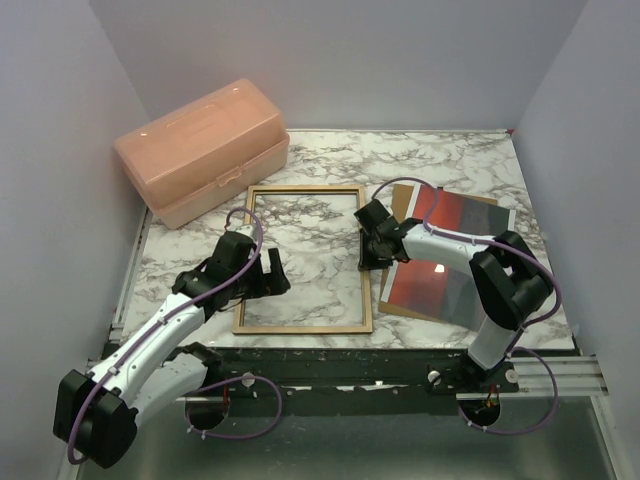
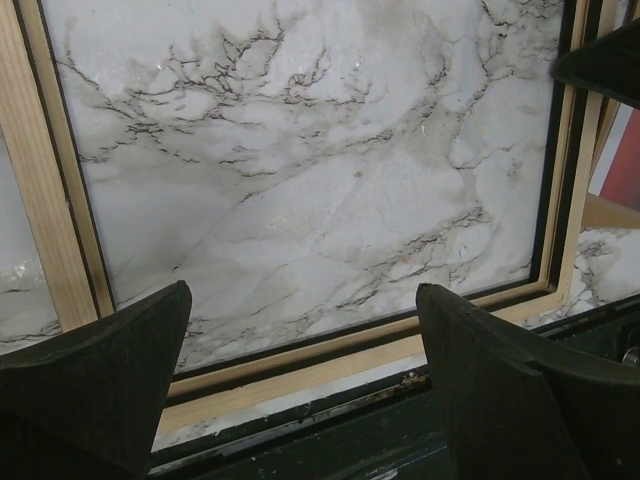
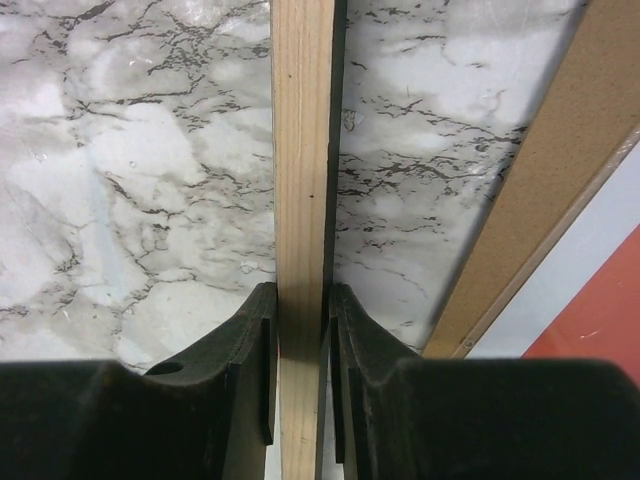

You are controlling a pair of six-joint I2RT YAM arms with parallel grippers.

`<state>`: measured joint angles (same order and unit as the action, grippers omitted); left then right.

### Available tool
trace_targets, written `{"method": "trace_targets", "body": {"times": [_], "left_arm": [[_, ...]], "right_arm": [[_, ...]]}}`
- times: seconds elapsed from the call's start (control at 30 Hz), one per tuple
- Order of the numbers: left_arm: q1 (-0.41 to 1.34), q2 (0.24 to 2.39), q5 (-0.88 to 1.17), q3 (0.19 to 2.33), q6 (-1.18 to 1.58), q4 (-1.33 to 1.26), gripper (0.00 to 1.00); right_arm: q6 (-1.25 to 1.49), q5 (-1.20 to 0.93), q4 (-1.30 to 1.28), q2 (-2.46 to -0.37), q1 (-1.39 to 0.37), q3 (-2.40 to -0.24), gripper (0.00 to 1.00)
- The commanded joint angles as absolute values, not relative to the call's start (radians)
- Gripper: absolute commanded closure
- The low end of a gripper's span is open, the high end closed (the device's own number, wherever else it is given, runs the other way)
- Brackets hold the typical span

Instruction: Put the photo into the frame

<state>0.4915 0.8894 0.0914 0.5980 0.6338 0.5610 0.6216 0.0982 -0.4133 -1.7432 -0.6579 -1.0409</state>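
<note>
- Frame (image 1: 300, 327): found lying flat, tan wood back up, at the middle of the tabletop (image 1: 330, 160), with its near rail close to the near edge.
- Photo (image 1: 440, 290): found print side up on a brown backing board (image 3: 545, 190), toward the right edge of the tabletop. A strip of bare marble is seen between board and frame, so nothing is loaded yet.
- Right hand (image 3: 300, 300): clamped across the frame's right rail, one finger on each side of the wood and seated squarely.
- Left hand (image 2: 300, 320): fingers wide apart and empty, held over the frame's near-left part. No contact can be confirmed.
- Step judged in hand: the frame is being secured or repositioned by its right rail ahead of loading.
- Recommended: the rail is to be held low and level, so that the thin frame is not twisted or levered off the tabletop. Any shift is to be made slowly, toward the photo and not over it.
- Recommended: the left hand should be set against the left rail as a stop before the frame is moved.
- Risk noted: the print is judged flexible and glossy, and it may slide or buckle if caught by the frame's edge.
</note>
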Motion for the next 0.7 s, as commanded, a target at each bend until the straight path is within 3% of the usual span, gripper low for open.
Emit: {"method": "trace_targets", "body": {"times": [0.0, 0.67], "left_arm": [[0.497, 0.906, 0.128, 0.6, 0.641, 0.533, 0.02], [0.5, 0.907, 0.148, 0.595, 0.646, 0.526, 0.02]], "right_arm": [[0.572, 0.241, -0.454, -1.727, -0.663, -1.028, 0.99], [0.645, 0.17, -0.46, -1.667, -0.663, -0.986, 0.96]]}}
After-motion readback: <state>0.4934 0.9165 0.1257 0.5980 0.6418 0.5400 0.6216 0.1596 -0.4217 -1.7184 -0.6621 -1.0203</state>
